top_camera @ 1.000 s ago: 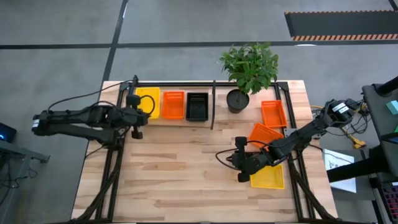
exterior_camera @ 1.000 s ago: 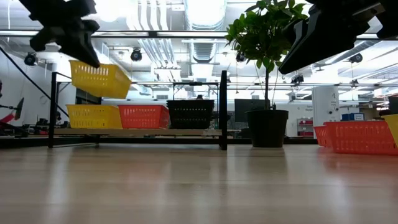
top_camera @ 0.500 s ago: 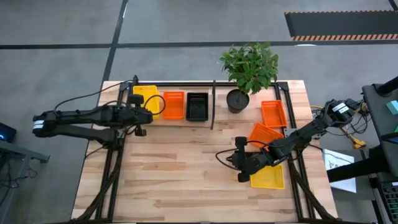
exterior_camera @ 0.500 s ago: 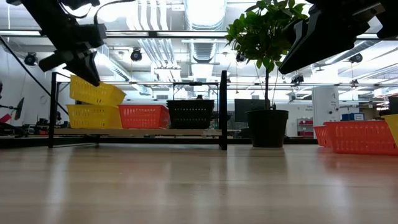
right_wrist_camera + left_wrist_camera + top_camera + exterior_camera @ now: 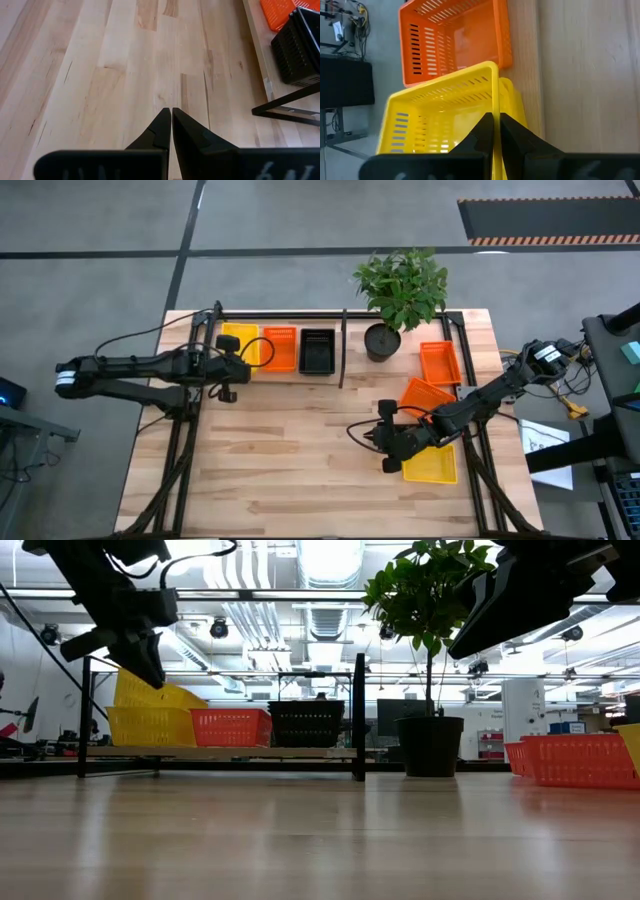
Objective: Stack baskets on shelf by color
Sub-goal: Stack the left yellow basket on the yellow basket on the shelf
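Observation:
On the shelf (image 5: 300, 376) (image 5: 220, 752) stand a yellow basket (image 5: 150, 727), an orange basket (image 5: 280, 348) (image 5: 455, 35) and a black basket (image 5: 317, 350) (image 5: 306, 724), side by side. A second yellow basket (image 5: 240, 343) (image 5: 158, 693) (image 5: 440, 115) sits tilted in the first. My left gripper (image 5: 232, 366) (image 5: 135, 645) (image 5: 496, 125) is shut on it from above. My right gripper (image 5: 384, 442) (image 5: 171, 111) hovers shut over the table's right part, touching nothing. My left gripper pinches the upper yellow basket by the rim of its near wall (image 5: 494, 97), one finger inside and one outside. The fingers come from above, slanting from the table's left. The basket is tilted, with its lower part resting in the yellow basket on the shelf.
Two orange baskets (image 5: 440, 363) (image 5: 425, 395) and a yellow basket (image 5: 432, 465) lie on the table's right side, close to my right arm. A potted plant (image 5: 385, 335) (image 5: 430, 745) stands beside the shelf's right end. Bare wood lies across the table's middle and near side.
My left gripper has moved toward the shelf and down, keeping its hold. The yellow basket, first held clear above the shelf, has come down and tipped into the yellow basket standing there.

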